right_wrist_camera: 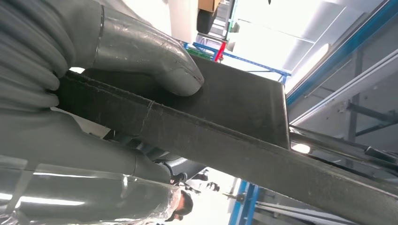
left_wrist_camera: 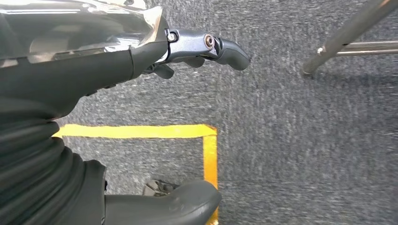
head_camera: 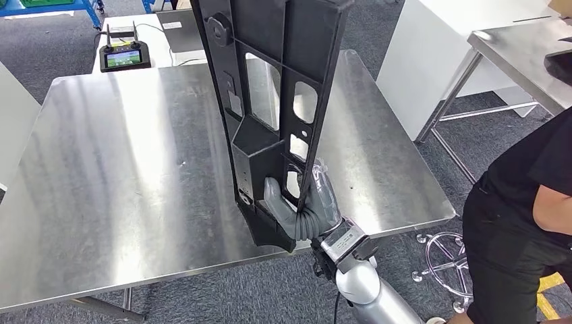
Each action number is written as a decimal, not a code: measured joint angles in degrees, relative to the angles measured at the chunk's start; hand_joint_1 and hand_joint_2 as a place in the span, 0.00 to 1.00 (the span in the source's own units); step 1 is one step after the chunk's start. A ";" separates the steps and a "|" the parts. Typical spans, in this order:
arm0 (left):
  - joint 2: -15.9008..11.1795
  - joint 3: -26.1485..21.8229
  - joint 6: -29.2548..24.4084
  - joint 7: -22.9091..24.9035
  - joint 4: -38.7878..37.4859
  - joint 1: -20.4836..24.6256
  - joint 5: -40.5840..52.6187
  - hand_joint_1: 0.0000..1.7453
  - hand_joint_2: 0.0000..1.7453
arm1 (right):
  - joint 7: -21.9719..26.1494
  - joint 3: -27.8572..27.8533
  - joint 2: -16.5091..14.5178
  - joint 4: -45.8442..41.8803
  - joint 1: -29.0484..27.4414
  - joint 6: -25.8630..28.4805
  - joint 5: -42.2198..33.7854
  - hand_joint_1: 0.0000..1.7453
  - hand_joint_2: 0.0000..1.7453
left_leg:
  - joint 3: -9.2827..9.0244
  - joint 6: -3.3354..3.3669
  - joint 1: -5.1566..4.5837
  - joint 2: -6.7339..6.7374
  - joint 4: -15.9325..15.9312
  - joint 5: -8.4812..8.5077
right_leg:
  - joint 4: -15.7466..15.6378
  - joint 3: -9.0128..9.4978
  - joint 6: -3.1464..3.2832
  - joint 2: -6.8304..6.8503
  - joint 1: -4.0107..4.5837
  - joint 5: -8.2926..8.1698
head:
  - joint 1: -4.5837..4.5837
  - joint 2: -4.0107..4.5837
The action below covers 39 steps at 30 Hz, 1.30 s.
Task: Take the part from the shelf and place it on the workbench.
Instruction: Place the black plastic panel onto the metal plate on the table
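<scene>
Part [head_camera: 270, 101]: a long black frame, held near upright above the steel workbench [head_camera: 121, 169], gripped at its lower end by the right hand [head_camera: 307, 206], thumb pressed on its face. Left hand [left_wrist_camera: 141, 61] hangs over the floor, fingers apart, holding nothing. Risk: the tall, top-heavy frame may pivot in this low grip and topple while being set down.

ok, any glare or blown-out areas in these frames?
Head view: broad soft glare streaks on the steel workbench, the black part still readable. Right wrist view: background windows blown out white behind the part, right hand well exposed. Left wrist view: bright reflection on the left hand cover, carpet evenly lit.
</scene>
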State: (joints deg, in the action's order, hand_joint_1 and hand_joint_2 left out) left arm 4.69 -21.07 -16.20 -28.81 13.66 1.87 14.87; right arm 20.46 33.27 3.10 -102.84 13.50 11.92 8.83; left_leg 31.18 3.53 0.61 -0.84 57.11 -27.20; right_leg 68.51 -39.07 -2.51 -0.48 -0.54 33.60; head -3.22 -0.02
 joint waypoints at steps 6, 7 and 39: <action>0.20 -0.01 -0.08 -0.01 -0.35 -0.04 -0.01 0.00 1.00 | -0.08 0.05 0.28 0.09 0.04 0.11 0.61 1.00 1.00 | -2.46 -1.76 -0.46 -0.19 0.16 -2.30 | -12.28 3.12 1.57 0.50 0.09 -10.09 | 0.12 -0.01; 0.19 -0.01 -0.14 -0.02 -0.36 -0.03 -0.02 0.00 1.00 | -0.16 0.06 0.26 0.09 0.11 0.16 0.98 1.00 1.00 | -2.44 -1.99 -0.43 -0.06 1.37 -2.39 | -12.59 3.87 2.18 0.53 -0.32 -10.51 | 0.19 -0.01; 0.34 0.92 -1.27 3.69 -0.46 2.13 2.48 0.00 1.00 | -23.55 23.45 -15.80 61.18 38.39 -6.66 51.70 1.00 1.00 | 4.69 -0.76 -1.23 0.14 0.53 3.98 | -12.54 8.11 1.97 0.00 0.59 -7.07 | 0.24 0.00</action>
State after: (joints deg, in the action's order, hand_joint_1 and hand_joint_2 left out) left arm 5.03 -20.15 -17.46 -25.11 13.20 4.00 17.34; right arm -3.09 56.72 -12.69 -41.66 51.89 5.26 60.53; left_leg 35.87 2.77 -0.63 -0.70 57.65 -23.22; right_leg 55.97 -30.96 -0.54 -0.48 0.06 26.52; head -2.98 -0.02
